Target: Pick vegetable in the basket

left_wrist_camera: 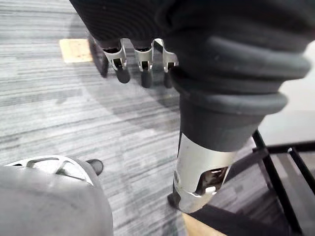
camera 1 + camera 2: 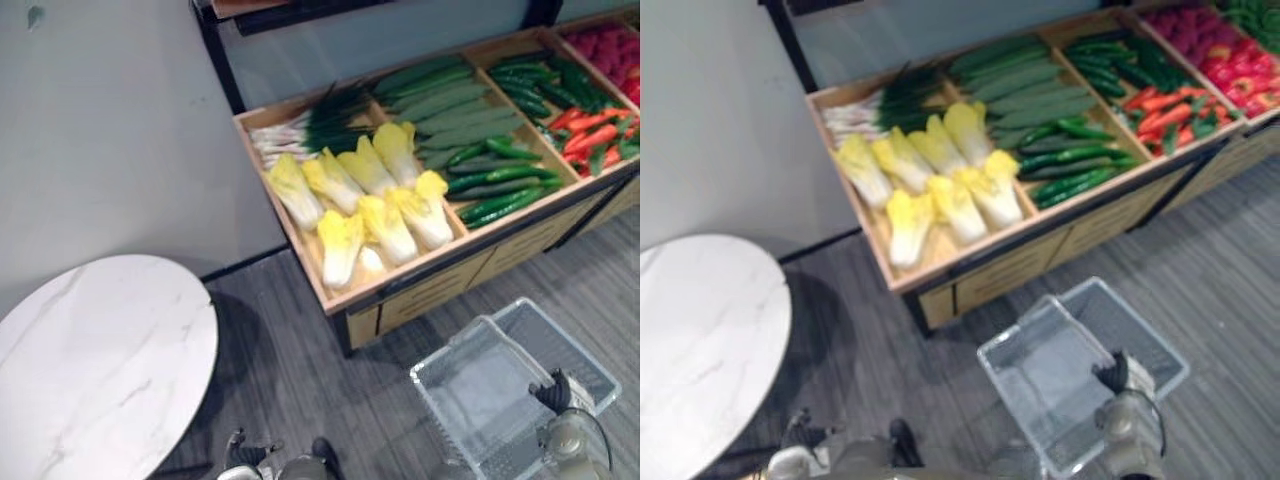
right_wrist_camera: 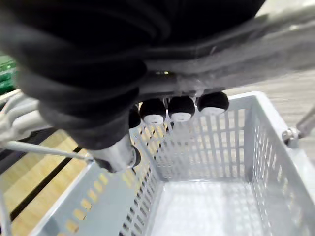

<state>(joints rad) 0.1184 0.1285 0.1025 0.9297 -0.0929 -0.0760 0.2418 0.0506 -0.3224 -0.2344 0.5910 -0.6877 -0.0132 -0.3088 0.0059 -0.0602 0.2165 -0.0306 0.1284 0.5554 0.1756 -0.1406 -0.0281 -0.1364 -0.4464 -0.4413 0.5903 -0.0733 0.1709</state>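
Note:
A wooden display stand (image 2: 420, 285) holds the vegetables. There are yellow-white cabbages (image 2: 362, 205) at its front left, green onions (image 2: 305, 128) behind them, cucumbers (image 2: 497, 182) in the middle and red peppers (image 2: 592, 132) at the right. On the floor side of the stand hangs an empty grey plastic basket (image 2: 490, 395). My right hand (image 2: 555, 392) carries it, and in the right wrist view its fingers (image 3: 181, 108) are curled round the basket's handle (image 3: 256, 54). My left hand (image 2: 245, 455) hangs low over the floor, its fingers (image 1: 142, 66) relaxed and holding nothing.
A round white marble table (image 2: 90, 360) stands at the lower left. A grey wall (image 2: 120, 130) rises behind it, left of the stand. Grey plank floor (image 2: 300, 380) lies between the table and the basket.

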